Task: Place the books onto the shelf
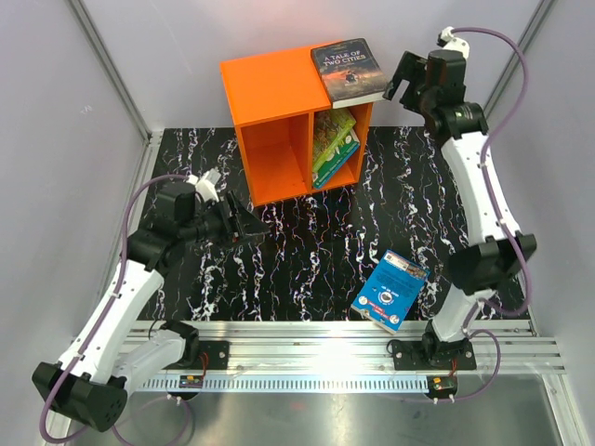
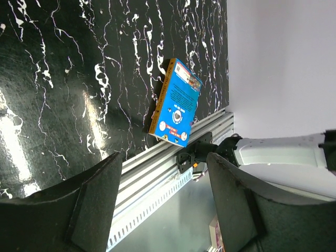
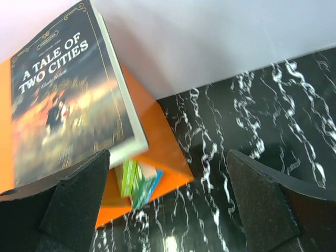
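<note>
At the left we see the left end effector (image 1: 256, 223) hovering over the black marbled tabletop (image 1: 307, 260), fingers apart and holding nothing. Further back stands the bright orange shelf (image 1: 270, 88). Two green-and-blue illustrated books (image 1: 335, 144) lean in its right compartment. The dark brown "A Tale of Two Cities" (image 1: 349, 72) lies flat on the shelf's top, overhanging the right corner. The bright blue book (image 1: 390, 291), with its white round emblem, lies on the tabletop near the right arm's base. The right end effector (image 1: 398, 85) gapes wide and empty just beside the brown book.
</note>
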### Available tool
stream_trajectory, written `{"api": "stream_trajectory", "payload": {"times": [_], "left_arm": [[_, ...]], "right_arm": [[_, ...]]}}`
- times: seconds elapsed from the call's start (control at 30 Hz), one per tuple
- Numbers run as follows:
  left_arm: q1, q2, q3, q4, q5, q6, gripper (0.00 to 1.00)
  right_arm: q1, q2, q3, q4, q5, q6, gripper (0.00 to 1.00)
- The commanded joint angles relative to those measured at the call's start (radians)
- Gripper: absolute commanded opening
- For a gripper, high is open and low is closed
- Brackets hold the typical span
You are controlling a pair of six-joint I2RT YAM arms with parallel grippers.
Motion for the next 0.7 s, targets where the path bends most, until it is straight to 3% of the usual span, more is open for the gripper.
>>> {"api": "stream_trajectory", "payload": {"times": [0.0,0.07,0.17,0.33,0.47,0.57,0.67], "left_arm": [[-0.008,0.000,-0.003,0.059,0.050,0.017,0.68],[-0.023,0.019,-0.005,0.073,0.052,0.033,0.69],[-0.064,0.069,-0.019,0.100,0.033,0.053,0.69],[-0.228,0.218,-0.013,0.154,-0.022,0.079,0.69],[-0.400,0.408,0.047,0.209,-0.072,0.096,0.73],[-0.482,0.573,0.099,0.279,-0.031,0.073,0.76],[-0.532,0.713,0.167,0.324,-0.008,0.065,0.79]], "right_arm": [[0.006,-0.184,-0.102,0.004,0.110,0.060,1.00],[0.000,-0.258,-0.160,-0.112,0.115,0.113,1.00],[-0.013,-0.361,-0.333,-0.240,-0.011,0.194,1.00],[-0.013,-0.616,-0.850,-0.331,-0.127,0.465,1.00],[-0.014,-0.947,-1.248,-0.402,-0.212,0.702,1.00],[-0.013,-1.084,-1.367,-0.485,-0.239,0.789,1.00],[-0.014,-1.118,-1.415,-0.533,-0.264,0.794,1.00]]}}
